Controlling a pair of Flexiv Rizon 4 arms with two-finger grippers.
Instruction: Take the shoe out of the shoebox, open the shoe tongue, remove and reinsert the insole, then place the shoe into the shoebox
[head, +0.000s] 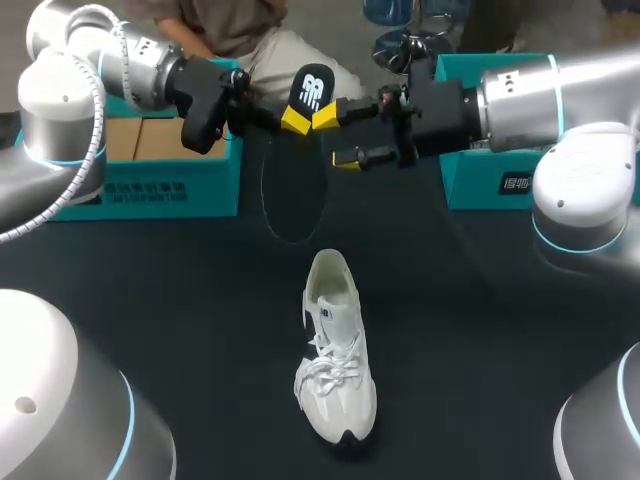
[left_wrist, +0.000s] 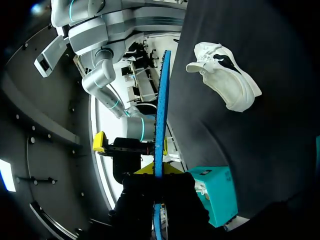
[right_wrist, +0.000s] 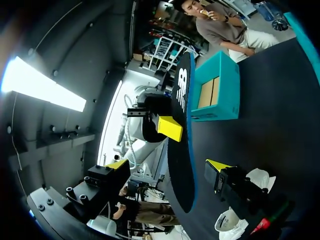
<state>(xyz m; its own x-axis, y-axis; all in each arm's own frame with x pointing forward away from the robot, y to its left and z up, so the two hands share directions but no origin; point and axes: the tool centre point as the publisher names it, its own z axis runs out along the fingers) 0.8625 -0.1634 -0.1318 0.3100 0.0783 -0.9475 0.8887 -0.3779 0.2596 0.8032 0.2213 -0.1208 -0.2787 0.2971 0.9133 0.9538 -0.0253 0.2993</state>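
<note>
Insole (head: 313, 88) mostly lost against dark table (head: 480, 300)

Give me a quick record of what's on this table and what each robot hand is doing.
shoe: white, on its sole near the middle of the dark table, nothing touching it
insole: dark, out of the shoe, held up in the air
left gripper: shut on the insole
right gripper: open, a finger on either side of the insole
teal boxes: two at the far edge, one left, one right
</note>
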